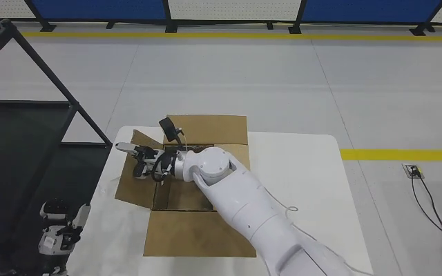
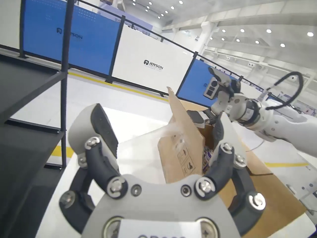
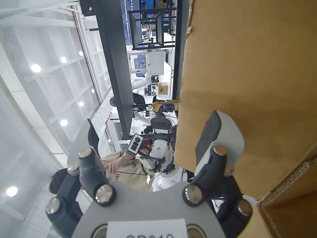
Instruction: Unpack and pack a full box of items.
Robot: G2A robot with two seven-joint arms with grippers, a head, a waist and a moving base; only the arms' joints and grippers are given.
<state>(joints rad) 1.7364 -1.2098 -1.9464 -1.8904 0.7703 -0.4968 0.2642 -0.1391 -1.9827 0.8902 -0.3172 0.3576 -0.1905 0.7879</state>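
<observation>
An open cardboard box (image 1: 200, 234) stands on the white table (image 1: 304, 172) with its flaps spread out. My right gripper (image 1: 141, 164) is at the box's left flap (image 1: 131, 185). In the right wrist view it (image 3: 151, 134) is open, and the flap's edge (image 3: 223, 63) runs between the two fingers. My left gripper (image 1: 60, 231) is tilted upward beside the table's left end, open and empty. From there the left wrist view looks past its own fingertips (image 2: 161, 130) at the raised flap (image 2: 182, 134) and the right gripper (image 2: 201, 118). Some printed packaging (image 2: 206, 158) shows inside the box.
A black metal shelf frame (image 1: 41, 138) (image 2: 64, 75) stands left of the table, close to the left gripper. The table's right half (image 1: 297, 207) is bare white. Blue and white barrier panels (image 1: 97, 8) line the far floor.
</observation>
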